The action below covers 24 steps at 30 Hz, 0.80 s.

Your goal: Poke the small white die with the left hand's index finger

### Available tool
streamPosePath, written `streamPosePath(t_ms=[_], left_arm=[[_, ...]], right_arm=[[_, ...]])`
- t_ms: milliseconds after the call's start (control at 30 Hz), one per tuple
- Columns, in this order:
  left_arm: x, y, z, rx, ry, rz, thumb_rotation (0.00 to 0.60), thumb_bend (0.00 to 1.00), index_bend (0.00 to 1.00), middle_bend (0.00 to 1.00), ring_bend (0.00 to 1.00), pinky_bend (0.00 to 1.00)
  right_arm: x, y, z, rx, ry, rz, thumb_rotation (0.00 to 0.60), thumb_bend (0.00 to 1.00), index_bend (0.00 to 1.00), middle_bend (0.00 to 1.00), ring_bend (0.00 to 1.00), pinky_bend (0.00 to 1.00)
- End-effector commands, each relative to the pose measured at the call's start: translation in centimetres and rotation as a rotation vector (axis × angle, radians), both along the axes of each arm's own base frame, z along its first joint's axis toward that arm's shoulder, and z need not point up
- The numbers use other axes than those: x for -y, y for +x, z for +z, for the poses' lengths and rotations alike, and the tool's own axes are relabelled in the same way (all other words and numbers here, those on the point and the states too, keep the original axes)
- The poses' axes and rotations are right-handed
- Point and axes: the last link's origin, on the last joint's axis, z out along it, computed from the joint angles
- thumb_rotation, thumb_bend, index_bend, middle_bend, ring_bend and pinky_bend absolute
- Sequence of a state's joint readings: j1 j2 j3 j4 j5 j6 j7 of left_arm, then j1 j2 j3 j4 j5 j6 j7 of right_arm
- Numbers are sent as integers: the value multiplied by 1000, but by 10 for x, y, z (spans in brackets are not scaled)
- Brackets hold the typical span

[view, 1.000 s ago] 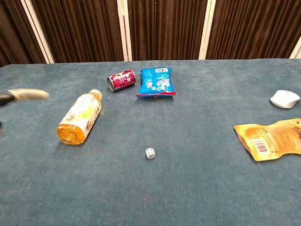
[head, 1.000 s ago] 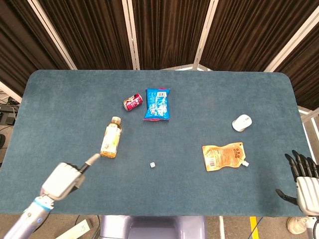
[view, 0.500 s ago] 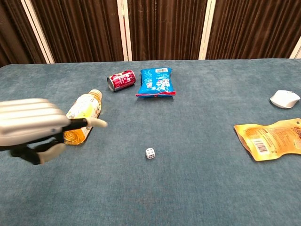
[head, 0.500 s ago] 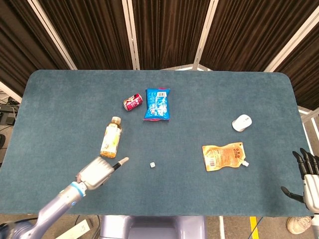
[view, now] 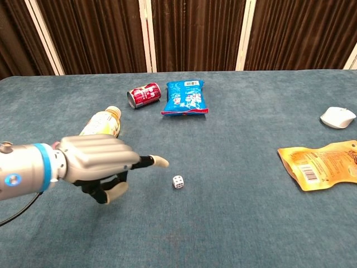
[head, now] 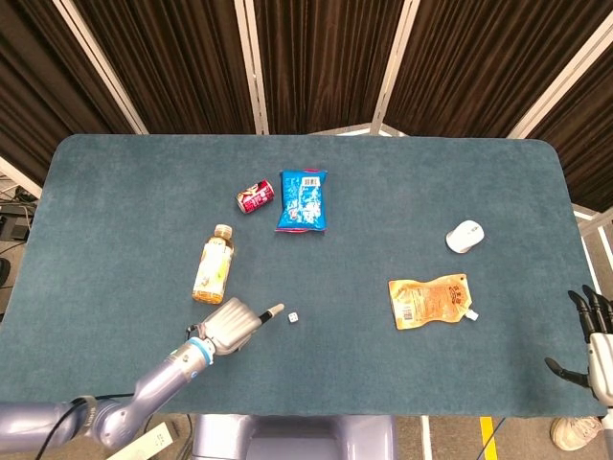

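The small white die [head: 293, 317] [view: 178, 181] lies on the blue table, near its front middle. My left hand [head: 233, 325] [view: 103, 166] hovers just left of it, one finger stretched toward the die and the others curled in. In the chest view the fingertip [view: 161, 162] stops a short gap from the die without touching it. It holds nothing. My right hand [head: 596, 340] shows only at the head view's lower right edge, over the table's right edge, fingers spread and empty.
A yellow drink bottle [head: 213, 266] [view: 99, 128] lies just behind my left hand. A red can [head: 256, 196] and a blue snack bag [head: 303, 200] lie further back. An orange pouch [head: 431, 301] and a white mouse [head: 465, 236] sit on the right.
My left hand has swept rightward from the table's front left until its pointing finger is just short of the die. The right hand has slid a little to the right.
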State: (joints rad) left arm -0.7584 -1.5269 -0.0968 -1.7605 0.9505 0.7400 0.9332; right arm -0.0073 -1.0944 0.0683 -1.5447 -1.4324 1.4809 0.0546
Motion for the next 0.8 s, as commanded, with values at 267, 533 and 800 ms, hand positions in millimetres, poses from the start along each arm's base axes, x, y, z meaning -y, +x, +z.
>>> streamPosePath(t_ms=[267, 533, 800], left_arm=[[6, 13, -17, -3, -36, -2, 600, 730, 0, 845, 803, 839], [10, 17, -15, 1, -35, -6, 600, 730, 0, 845, 803, 838], [11, 11, -18, -28, -39, -1, 600, 730, 0, 845, 803, 839]], right_arm=[[0, -2, 1, 0, -5, -2, 600, 5, 60, 0, 0, 0], [-1, -1, 2, 1, -5, 1, 600, 5, 60, 0, 0, 0], [0, -1, 0, -1, 0, 2, 600, 5, 60, 0, 0, 0]])
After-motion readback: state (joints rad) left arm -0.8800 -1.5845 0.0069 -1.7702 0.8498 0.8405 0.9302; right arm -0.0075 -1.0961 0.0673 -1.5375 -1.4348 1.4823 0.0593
